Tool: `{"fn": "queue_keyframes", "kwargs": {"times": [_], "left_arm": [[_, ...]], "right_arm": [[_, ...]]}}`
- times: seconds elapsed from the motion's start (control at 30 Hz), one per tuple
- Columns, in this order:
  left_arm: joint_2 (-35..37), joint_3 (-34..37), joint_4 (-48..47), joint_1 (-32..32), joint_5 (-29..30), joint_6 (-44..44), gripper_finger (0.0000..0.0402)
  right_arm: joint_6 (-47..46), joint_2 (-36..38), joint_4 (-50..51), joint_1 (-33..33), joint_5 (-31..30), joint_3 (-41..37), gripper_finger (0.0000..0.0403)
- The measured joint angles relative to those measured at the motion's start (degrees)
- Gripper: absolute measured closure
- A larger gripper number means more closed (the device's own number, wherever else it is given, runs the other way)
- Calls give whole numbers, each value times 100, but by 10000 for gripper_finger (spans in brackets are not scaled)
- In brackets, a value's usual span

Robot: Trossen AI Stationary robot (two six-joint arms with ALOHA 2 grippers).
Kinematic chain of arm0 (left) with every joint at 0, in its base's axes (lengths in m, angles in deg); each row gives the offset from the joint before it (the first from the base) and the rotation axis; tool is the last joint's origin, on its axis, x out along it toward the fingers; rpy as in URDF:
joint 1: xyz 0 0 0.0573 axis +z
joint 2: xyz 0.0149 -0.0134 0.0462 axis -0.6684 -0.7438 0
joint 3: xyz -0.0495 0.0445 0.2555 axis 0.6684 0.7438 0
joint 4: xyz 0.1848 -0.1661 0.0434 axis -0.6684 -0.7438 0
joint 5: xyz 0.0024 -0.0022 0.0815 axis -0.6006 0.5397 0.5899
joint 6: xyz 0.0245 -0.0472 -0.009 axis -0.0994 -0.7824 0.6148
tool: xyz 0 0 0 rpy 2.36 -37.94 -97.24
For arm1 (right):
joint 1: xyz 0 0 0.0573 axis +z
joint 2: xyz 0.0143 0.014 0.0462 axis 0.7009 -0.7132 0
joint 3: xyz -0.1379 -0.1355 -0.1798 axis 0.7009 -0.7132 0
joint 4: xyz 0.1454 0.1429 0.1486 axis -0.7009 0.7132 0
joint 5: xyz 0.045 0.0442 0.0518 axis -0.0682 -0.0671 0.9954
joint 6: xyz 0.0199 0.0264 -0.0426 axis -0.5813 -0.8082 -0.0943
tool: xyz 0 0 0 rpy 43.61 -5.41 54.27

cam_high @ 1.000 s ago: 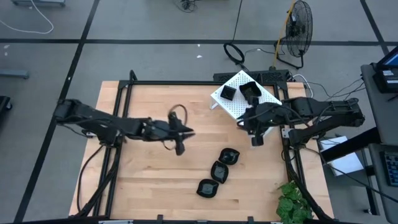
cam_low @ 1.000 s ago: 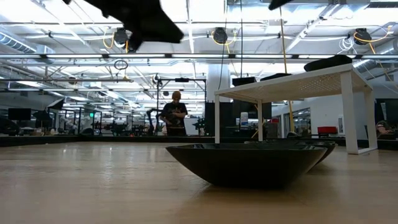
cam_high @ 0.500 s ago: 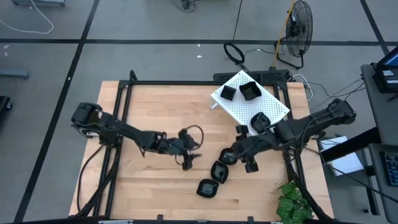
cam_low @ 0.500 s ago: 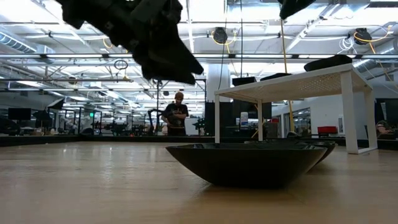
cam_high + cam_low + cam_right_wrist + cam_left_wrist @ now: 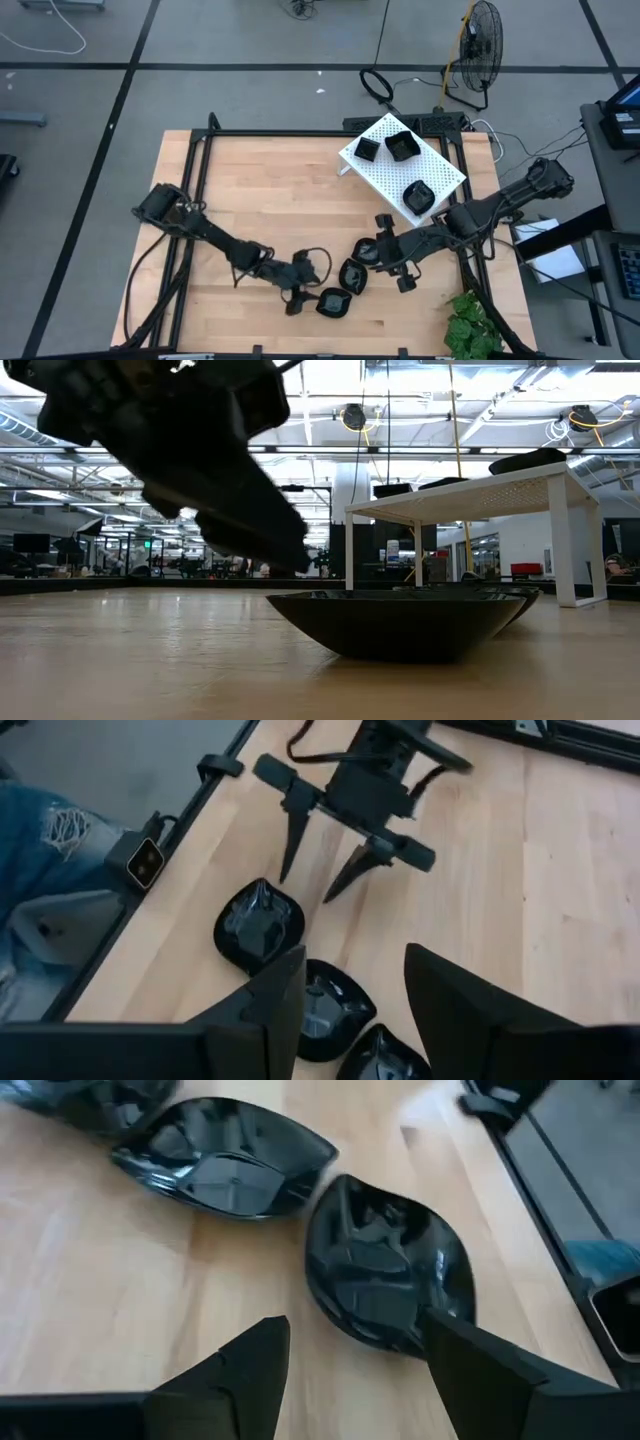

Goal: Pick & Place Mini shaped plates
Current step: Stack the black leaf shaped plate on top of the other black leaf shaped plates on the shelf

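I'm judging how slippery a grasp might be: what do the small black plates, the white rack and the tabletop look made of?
The mini plates look like glazed ceramic or hard glossy plastic: black, with sharp mirror-like reflections; which one is unclear. The white rack looks like painted perforated sheet metal, matte, with a faint dot pattern. The tabletop looks like pale wood planks with visible seams and a smooth satin finish.

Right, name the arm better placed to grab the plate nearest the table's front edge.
Left. Its gripper is open beside that plate, with one of its fingers already at the rim. The right gripper, also open, hangs over the plate at the row's other end.
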Motion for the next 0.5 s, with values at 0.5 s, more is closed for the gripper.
{"fn": "queue_keyframes", "kwargs": {"times": [0.5], "left_arm": [[-589, -415, -132, 232, 39, -263, 169]], "right_arm": [[51, -2, -981, -2, 1, -476, 245]]}}
